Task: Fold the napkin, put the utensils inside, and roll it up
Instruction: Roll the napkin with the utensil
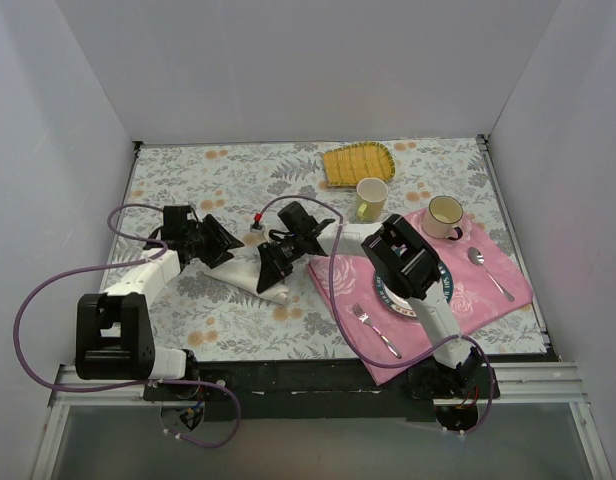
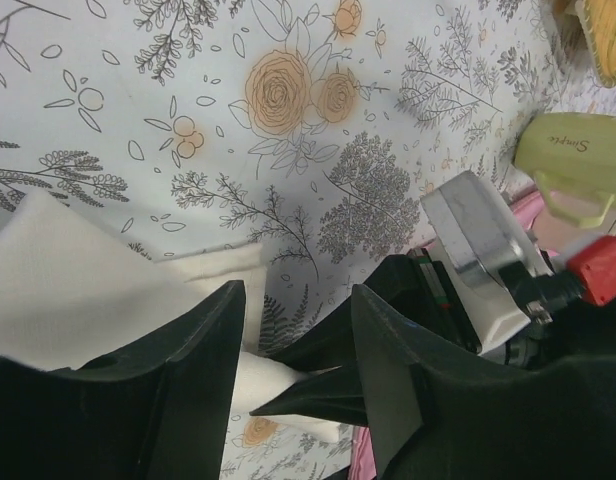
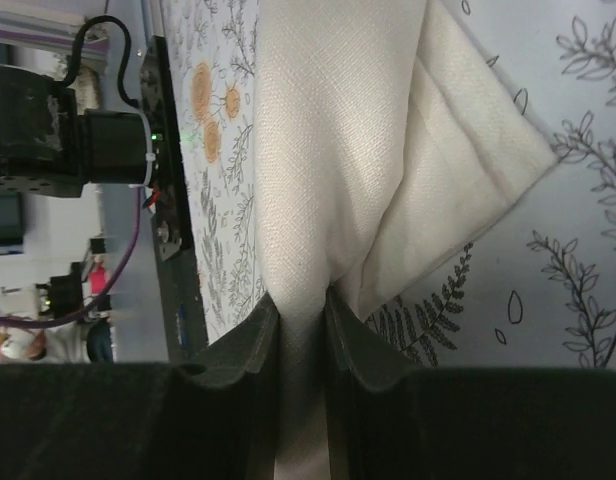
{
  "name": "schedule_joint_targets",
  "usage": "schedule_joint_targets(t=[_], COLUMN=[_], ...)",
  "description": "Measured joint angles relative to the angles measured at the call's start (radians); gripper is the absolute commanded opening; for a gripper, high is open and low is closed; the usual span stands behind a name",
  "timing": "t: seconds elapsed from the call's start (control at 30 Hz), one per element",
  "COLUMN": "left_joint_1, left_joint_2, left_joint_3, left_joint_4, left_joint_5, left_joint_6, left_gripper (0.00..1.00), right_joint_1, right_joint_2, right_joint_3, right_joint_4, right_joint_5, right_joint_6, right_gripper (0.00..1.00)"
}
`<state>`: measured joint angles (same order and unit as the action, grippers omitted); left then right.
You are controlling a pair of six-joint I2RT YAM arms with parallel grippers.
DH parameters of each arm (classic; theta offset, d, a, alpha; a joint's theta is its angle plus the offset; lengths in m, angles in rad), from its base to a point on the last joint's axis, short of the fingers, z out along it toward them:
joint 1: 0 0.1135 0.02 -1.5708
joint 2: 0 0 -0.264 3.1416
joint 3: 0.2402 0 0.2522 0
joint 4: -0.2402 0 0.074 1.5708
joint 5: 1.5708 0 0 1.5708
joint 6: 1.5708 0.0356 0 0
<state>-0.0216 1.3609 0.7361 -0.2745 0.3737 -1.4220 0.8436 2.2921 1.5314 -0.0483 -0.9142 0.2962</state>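
The cream-white napkin [image 1: 250,277] lies folded and bunched on the floral tablecloth between my two grippers. My right gripper [image 3: 301,305] is shut on a pinched fold of the napkin [image 3: 338,150], with cloth running between its jaws. In the top view the right gripper [image 1: 274,270] sits at the napkin's right end. My left gripper [image 1: 224,250] is open at the napkin's left end. In the left wrist view its jaws [image 2: 298,300] stand wide apart, with the napkin [image 2: 68,290] and the right gripper's fingers [image 2: 318,395] between them. The gold utensil is not visible.
A pink rose-patterned placemat [image 1: 468,300] at the right holds a plate [image 1: 443,285], a silver fork [image 1: 376,330], a silver spoon [image 1: 488,270] and a cream mug [image 1: 445,215]. A pale green mug [image 1: 371,198] and a yellow ribbed mat [image 1: 356,163] stand behind.
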Motion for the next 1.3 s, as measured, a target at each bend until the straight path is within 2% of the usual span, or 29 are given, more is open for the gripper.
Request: schedule_joint_targets(t=[0.2,0.4,0.53,0.63,0.73,0.93,1.07,1.3], left_joint_1=[0.0,-0.011,-0.017,-0.02,-0.022,-0.023,-0.023,-0.023], left_joint_2=[0.0,-0.034,-0.036,-0.01,0.01,0.028,0.058,0.087], left_joint_3=[-0.08,-0.221,-0.269,-0.274,-0.274,-0.268,-0.247,-0.222], left_joint_4=[0.089,0.211,0.308,0.352,0.377,0.388,0.387,0.371], left_joint_5=[0.034,0.029,0.015,0.006,0.003,0.0,0.003,0.008], left_joint_6=[-0.041,-0.107,-0.137,-0.145,-0.145,-0.145,-0.144,-0.137], left_gripper=[0.46,0.46,0.46,0.46,0.46,0.45,0.45,0.45], right_joint_1=[-0.026,-0.035,-0.037,-0.037,-0.031,-0.012,0.034,0.165], right_joint_2=[0.004,0.007,0.005,-0.011,-0.037,-0.098,-0.14,-0.207], right_joint_3=[-0.071,-0.104,-0.114,-0.1,-0.056,0.04,0.084,0.082], right_joint_4=[0.104,0.168,0.183,0.118,-0.013,-0.277,-0.385,-0.42], right_joint_5=[-0.084,-0.105,-0.106,-0.077,-0.007,0.224,0.425,0.659], right_joint_6=[0.124,0.199,0.21,0.174,0.088,-0.124,-0.257,-0.377], right_gripper=[0.21,0.25,0.34,0.44,0.58,0.71,0.75,0.77])
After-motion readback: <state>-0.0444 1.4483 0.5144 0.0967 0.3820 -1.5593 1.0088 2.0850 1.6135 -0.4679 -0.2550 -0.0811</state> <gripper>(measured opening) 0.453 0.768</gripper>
